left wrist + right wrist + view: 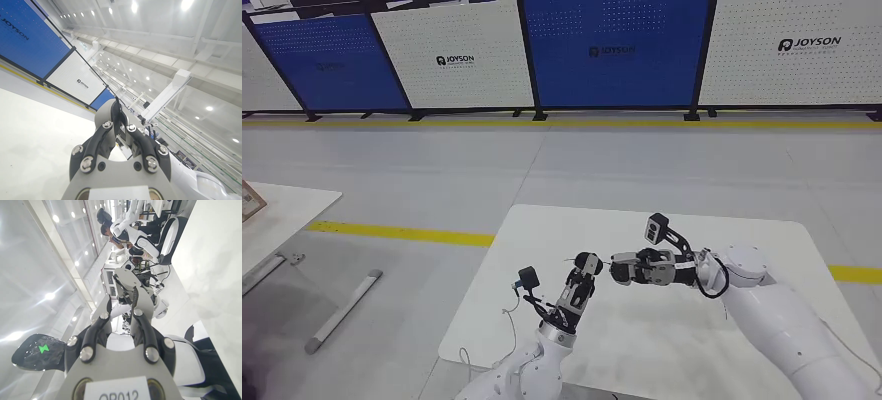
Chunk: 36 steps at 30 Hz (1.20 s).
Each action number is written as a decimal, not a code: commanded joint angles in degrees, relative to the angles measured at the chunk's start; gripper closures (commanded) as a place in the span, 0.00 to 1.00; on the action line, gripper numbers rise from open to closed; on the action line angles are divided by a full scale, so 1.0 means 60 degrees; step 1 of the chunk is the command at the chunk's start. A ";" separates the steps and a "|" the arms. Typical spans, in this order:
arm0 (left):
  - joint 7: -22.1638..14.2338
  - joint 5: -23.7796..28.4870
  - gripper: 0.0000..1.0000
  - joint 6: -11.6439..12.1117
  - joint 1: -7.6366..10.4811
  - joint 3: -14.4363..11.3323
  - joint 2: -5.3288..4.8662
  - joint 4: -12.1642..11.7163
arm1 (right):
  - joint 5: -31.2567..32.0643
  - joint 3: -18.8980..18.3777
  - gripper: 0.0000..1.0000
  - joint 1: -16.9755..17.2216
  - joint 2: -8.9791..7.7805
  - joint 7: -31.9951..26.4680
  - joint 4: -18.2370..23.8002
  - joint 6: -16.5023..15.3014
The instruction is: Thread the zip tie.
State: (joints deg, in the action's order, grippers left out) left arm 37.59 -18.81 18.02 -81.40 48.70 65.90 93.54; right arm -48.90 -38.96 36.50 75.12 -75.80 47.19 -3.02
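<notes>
While the left gripper is pinching a thin dark strip, seemingly the zip tie, poking past its fingertips, the right gripper is gaping just beside. Probably light, springy, slippery; best gripping near the tip.

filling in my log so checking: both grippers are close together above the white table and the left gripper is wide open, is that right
Not quite. The left gripper is shut, not wide open: in the left wrist view its pads press together on a thin black strip, apparently the zip tie. The rest holds: in the top view it sits close to the right gripper above the white table.
</notes>
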 commanded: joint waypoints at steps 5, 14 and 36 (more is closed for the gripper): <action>0.0000 0.0000 1.00 0.0000 0.0000 0.0000 0.0000 0.0000 | 0.0109 -0.0037 0.77 -0.0048 0.0119 -0.0102 -0.0182 0.0001; 0.0000 0.0000 1.00 0.0000 0.0000 0.0000 0.0000 0.0000 | 0.0251 -0.0162 0.82 -0.0056 0.0234 -0.0216 -0.0354 0.0070; 0.0000 0.0000 0.78 0.0000 0.0000 0.0000 0.0000 0.0000 | 0.0577 -0.0508 1.00 -0.0059 0.0456 -0.0323 -0.0550 0.0181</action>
State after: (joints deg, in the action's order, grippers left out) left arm 37.59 -18.81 18.02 -81.40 48.70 65.90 93.54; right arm -45.53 -41.91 36.13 77.83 -77.69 43.92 -1.95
